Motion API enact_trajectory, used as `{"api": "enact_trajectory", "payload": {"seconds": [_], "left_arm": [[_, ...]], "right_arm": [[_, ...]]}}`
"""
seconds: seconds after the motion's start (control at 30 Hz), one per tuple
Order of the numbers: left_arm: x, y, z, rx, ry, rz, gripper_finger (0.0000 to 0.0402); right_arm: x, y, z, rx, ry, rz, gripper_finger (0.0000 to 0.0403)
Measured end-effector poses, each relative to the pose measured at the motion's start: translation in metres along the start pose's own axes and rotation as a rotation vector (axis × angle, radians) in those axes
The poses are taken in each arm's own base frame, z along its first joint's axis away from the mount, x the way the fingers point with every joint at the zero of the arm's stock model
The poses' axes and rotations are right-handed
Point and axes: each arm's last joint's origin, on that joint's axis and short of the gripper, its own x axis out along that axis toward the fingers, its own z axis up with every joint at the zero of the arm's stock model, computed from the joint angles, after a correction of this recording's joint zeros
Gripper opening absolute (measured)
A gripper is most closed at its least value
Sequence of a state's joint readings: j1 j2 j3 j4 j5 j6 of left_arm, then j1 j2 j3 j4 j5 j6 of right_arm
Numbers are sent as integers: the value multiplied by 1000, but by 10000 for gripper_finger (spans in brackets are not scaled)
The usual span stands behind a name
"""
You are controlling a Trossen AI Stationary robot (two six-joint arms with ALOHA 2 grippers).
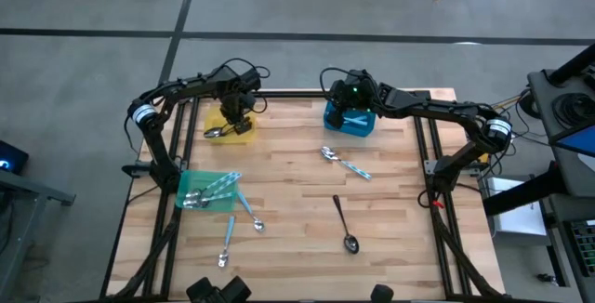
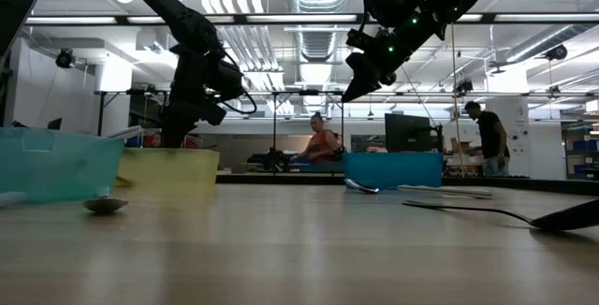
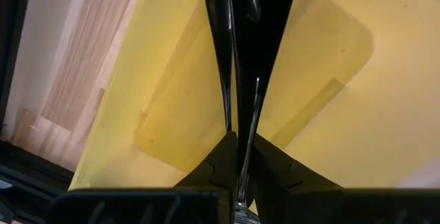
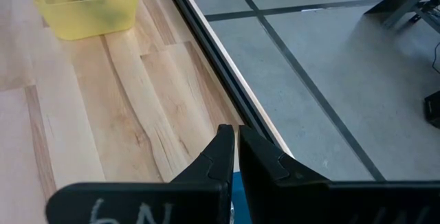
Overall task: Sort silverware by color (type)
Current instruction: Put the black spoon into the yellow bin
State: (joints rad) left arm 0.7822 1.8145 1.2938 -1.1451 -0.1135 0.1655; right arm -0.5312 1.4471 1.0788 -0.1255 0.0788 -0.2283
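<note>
Silverware scattered on bench [image 1: 297, 201]: black spoon [image 1: 343, 226] nearest, some others in green bin [image 1: 206, 190]. Left end effector [image 1: 238, 115] reaches down over yellow bin [image 1: 231, 127], fingers pinching dark utensil [image 3: 221, 45]. Right end effector [image 1: 350, 98] hovers above blue bin [image 1: 350, 120], fingers together, empty.

In the left wrist view the left pincer [image 3: 240, 138] covered the lower part of a dark utensil [image 3: 218, 38] over the yellow bin [image 3: 330, 114], whose walls ran past the frame's edges. The fingers gripped that utensil. Beneath the right pincer [image 4: 234, 152], only a sliver of the blue bin [image 4: 232, 186] showed. The contents of the green bin [image 1: 200, 190] were too small to count.
</note>
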Motion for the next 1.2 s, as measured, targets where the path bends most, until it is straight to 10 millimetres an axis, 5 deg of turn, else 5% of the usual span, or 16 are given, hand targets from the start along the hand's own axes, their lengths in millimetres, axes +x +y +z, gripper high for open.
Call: {"api": "enact_trajectory", "payload": {"seconds": [0.83, 1.2], "left_arm": [[0, 0, 1, -12, -9, 2, 18], [0, 0, 1, -21, -9, 1, 59]], "right_arm": [[0, 0, -2, -2, 18, 4, 13], [0, 1, -2, -2, 18, 4, 13]]}}
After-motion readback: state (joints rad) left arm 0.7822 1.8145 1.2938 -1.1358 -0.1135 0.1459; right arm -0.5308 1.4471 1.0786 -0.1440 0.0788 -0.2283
